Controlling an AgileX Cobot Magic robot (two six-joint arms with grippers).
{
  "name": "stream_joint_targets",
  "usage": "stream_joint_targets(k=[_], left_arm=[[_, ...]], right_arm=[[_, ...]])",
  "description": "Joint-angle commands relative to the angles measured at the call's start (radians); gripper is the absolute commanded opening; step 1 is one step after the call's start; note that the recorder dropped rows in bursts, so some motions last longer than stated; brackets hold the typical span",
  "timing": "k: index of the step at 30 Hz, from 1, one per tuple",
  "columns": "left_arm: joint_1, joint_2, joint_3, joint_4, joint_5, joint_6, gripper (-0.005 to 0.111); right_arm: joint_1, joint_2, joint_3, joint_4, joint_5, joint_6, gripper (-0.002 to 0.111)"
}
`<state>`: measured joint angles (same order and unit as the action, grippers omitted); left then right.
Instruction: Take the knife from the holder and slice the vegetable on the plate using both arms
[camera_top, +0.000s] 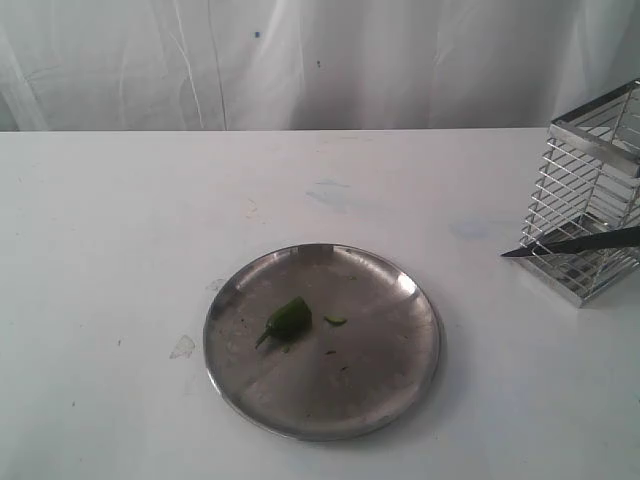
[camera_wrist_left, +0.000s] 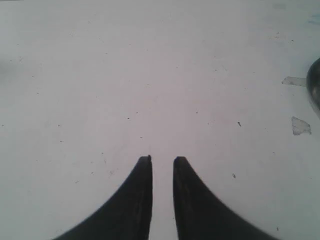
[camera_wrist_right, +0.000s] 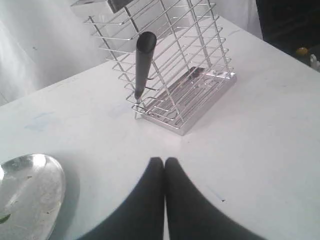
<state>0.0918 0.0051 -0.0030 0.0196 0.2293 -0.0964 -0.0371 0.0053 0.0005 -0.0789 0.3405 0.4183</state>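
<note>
The long slim all-black knife (camera_top: 585, 241) pokes through the shiny chrome wire holder (camera_top: 590, 200), point toward the steel plate (camera_top: 400, 350). Rigid and light, probably slippery, its handle (camera_wrist_right: 144, 60) suits gripping. The right gripper (camera_wrist_right: 164, 161) is clenched empty; the left gripper (camera_wrist_left: 162, 160) is slightly parted.

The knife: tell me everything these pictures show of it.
The knife is slim and all dark, with a pointed blade and a straight, round-ended black handle. In the exterior view it lies nearly level across the lower part of the holder, its tip sticking out towards the plate and above the table. The right wrist view shows it poking through the chrome wire bars near the base. No gripper holds it; the right gripper is shut, away from it.
</note>
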Motion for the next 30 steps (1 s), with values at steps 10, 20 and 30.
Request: stream_joint_targets(k=[10,20,30], left_arm=[[-0.061,-0.005,0.003,-0.011,0.004,0.000,0.022],[-0.117,-0.005,0.003,-0.011,0.004,0.000,0.022],[-0.117,-0.005,0.003,-0.011,0.004,0.000,0.022]], right_arm=[[0.007,-0.005,-0.001,-0.248,-0.067,-0.150,0.000],[0.007,-0.005,-0.001,-0.231,-0.643,0.015,0.000],[0.007,0.074,-0.386,0.079,-1.133,-0.118,0.000]])
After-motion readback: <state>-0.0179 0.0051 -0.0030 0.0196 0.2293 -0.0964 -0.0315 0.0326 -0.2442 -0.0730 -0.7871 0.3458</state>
